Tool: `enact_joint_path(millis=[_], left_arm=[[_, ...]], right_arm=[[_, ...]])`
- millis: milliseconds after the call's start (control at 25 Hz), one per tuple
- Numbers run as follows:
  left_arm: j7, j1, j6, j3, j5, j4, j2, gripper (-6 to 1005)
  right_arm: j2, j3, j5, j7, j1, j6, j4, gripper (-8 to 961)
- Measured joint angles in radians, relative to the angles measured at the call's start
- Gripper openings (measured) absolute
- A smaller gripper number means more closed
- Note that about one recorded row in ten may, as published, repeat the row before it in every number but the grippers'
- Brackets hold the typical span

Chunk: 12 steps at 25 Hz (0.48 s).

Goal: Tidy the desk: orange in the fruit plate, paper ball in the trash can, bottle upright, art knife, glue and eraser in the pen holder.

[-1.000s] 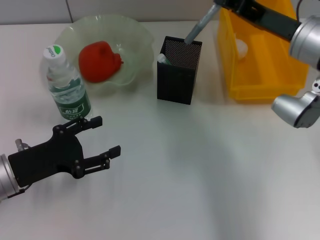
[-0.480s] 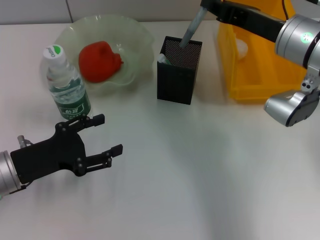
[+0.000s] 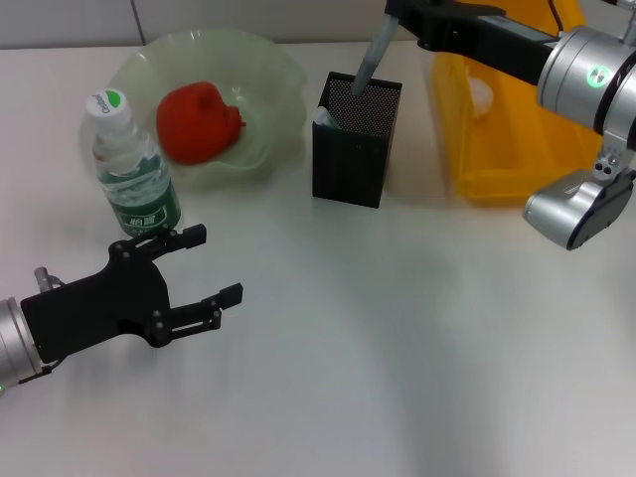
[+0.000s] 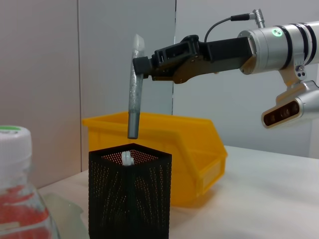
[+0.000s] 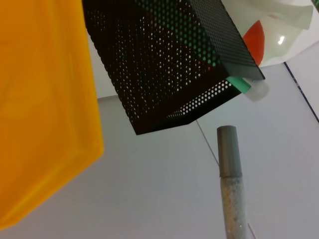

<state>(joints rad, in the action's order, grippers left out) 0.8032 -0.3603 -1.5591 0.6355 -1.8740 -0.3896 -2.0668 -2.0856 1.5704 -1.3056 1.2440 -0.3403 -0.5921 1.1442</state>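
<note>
- White desk (image 3: pixel 397 348) fills your head view. Your left gripper (image 3: pixel 194 268) sits at about 8 o'clock with its fingers spread and nothing between them, just below the bottle (image 3: pixel 129 164), which stands upright. At 11 o'clock the orange (image 3: pixel 197 121) lies in the fruit plate (image 3: pixel 268 70). The black mesh pen holder (image 3: pixel 355 139) stands near 12 o'clock, and the yellow bin (image 3: pixel 517 139) is at 2 o'clock.
- Same view: your right gripper (image 3: pixel 397 18) reaches in from 1 o'clock, clamped on the top of a grey stick, the glue (image 3: pixel 366 62), whose lower end is at the holder's rim.
- From your left wrist view, the glue (image 4: pixel 134 94) hangs nearly upright in the right gripper (image 4: pixel 142 63), its lower tip just above the pen holder (image 4: pixel 129 194) opening and not touching it. A white item (image 4: pixel 127 158) pokes up inside the holder. The yellow bin (image 4: pixel 189 149) stands behind, and the bottle (image 4: pixel 20 189) is close at the edge.
- From your right wrist view, you see the glue (image 5: pixel 230 184) tip pointing toward the pen holder (image 5: pixel 164 59), with the yellow bin (image 5: pixel 40 99) beside it and the orange (image 5: pixel 255 37) in the plate beyond. This arm's own fingers are out of view here.
</note>
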Motion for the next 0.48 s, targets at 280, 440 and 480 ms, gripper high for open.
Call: enact_joint_path(millis=[280, 440, 480], left_arm=[[-0.001, 0.001, 0.006, 0.003, 0.001, 0.001, -0.001, 847], [-0.002, 0.000, 0.005, 0.003, 0.001, 0.002, -0.001, 846], [-0.002, -0.003, 0.004, 0.003, 0.001, 0.002, -0.001, 846]], right_arm=[[-0.005, 0.002, 0.008, 0.085, 0.010, -0.005, -0.012, 230], [-0.005, 0.002, 0.061, 0.143, 0.005, -0.006, -0.035, 242], [-0.005, 0.002, 0.100, 0.183, -0.001, -0.007, -0.052, 245]])
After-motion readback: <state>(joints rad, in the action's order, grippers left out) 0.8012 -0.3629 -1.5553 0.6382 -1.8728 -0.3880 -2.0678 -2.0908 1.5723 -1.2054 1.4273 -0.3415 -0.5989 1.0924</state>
